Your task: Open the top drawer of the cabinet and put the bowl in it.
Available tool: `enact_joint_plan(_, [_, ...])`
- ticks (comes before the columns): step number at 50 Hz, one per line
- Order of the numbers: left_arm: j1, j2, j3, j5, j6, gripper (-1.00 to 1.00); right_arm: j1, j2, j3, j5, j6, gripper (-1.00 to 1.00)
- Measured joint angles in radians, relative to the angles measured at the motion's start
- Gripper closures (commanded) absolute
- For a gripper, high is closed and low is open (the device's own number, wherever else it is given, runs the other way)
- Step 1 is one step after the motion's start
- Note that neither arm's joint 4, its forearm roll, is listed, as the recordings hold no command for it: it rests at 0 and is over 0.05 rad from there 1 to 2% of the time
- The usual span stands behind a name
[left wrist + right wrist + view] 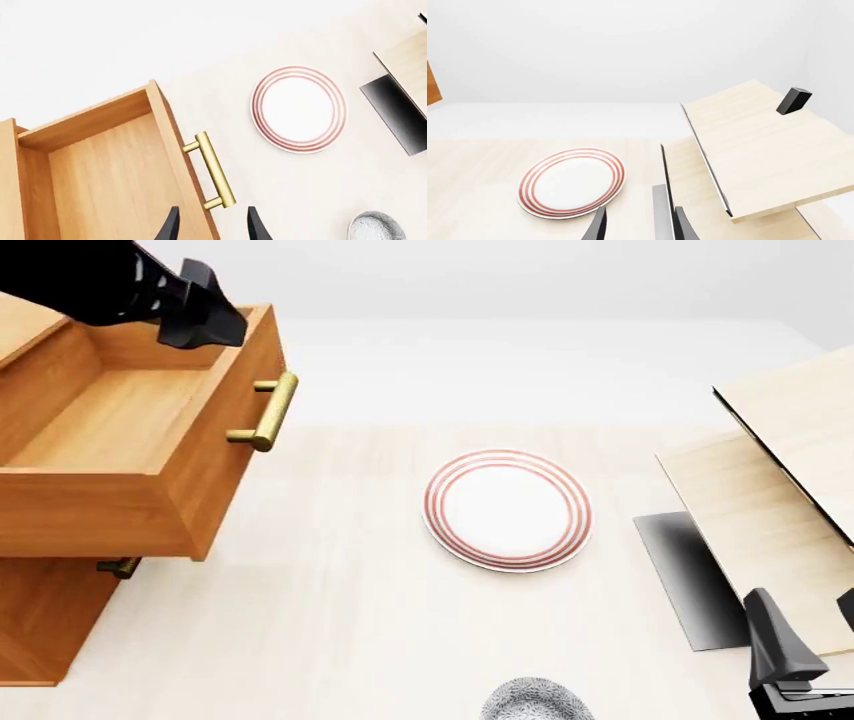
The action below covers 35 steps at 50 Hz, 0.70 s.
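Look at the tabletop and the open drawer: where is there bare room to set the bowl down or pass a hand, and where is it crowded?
The top drawer stands open with a bare floor. Bare table lies between the cabinet and the plate, and behind the plate. It is crowded at the right, where the pale wooden structure leans beside the right gripper. The bowl sits at the near edge.
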<state>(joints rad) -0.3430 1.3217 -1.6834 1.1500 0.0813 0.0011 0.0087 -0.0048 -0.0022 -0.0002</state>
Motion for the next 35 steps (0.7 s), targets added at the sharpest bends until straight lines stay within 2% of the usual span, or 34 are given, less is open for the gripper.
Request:
enact_joint_plan(19, [-0.082,-0.075,0.091,-0.032,0.076,-1.0,0.0,0.0,0.0,0.0,0.0,-1.0])
enact_joint_plan(35, [-0.185,-0.126,0.158,-0.087,0.082,-1.0,0.0,0.0,0.0,0.0,0.0,-1.0])
